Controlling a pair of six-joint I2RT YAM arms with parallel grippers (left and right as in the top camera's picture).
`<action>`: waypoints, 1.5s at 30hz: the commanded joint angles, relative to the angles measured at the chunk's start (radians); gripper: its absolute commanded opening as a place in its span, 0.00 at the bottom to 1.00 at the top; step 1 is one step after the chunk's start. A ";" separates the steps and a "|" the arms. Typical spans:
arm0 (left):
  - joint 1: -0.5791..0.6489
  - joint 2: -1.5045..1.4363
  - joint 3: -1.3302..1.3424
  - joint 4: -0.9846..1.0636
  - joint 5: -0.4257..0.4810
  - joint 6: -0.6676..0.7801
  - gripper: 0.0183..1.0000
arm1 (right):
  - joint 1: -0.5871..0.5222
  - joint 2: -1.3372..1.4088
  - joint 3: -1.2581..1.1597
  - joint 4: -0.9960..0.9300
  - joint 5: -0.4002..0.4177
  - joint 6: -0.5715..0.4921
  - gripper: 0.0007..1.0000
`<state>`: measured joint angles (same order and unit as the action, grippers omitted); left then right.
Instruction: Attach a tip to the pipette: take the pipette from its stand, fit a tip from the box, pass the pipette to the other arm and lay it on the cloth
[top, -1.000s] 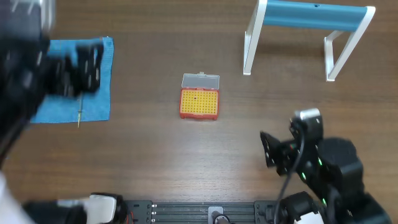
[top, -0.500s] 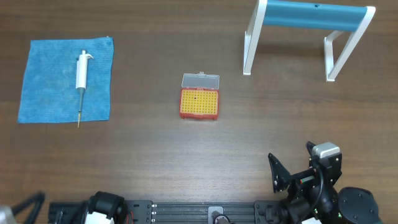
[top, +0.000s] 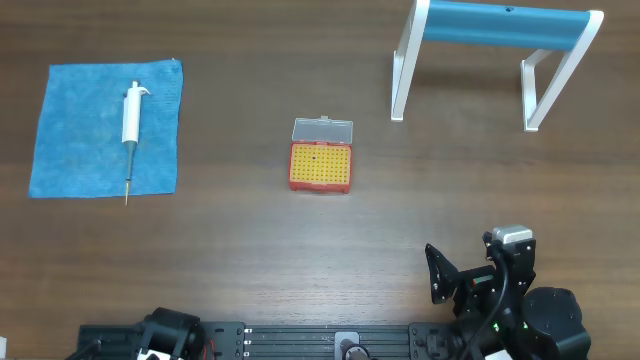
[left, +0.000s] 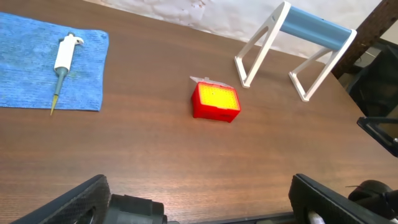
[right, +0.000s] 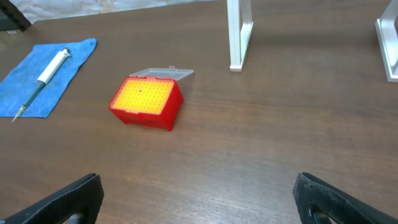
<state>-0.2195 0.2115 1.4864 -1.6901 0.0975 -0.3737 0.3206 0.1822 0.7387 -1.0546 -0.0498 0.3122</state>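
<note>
Pipette (top: 130, 115) — one, white, tip fitted — lying along the right part of the single blue cloth (top: 70, 140) at the far left of the table (top: 250, 250), tip end just past the cloth's near edge. One red tip box (top: 321, 168), clear lid folded back, near the table's middle, well apart from the cloth. One stand (top: 500, 25), blue bar on two white frames, at far right. Two grippers — left gripper (left: 199, 190) and right gripper (right: 198, 190) — each with fingers spread wide, gripping nothing. Top view: stand's bar from above, right arm near its base. Left wrist view: box's red side wall, both stand frames. Right wrist view: two stand legs.
</note>
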 joint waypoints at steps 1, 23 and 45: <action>-0.004 -0.013 -0.005 -0.003 -0.018 -0.019 0.93 | -0.005 -0.006 -0.003 -0.005 0.020 0.016 1.00; 0.266 -0.031 -0.243 0.197 -0.014 0.059 1.00 | -0.005 -0.006 -0.003 -0.008 0.020 0.016 1.00; 0.226 -0.106 -1.481 2.012 -0.040 0.259 1.00 | -0.005 -0.006 -0.003 -0.008 0.020 0.016 1.00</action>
<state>0.0029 0.1177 0.0193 0.3840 0.0750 -0.1307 0.3206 0.1822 0.7338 -1.0664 -0.0494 0.3164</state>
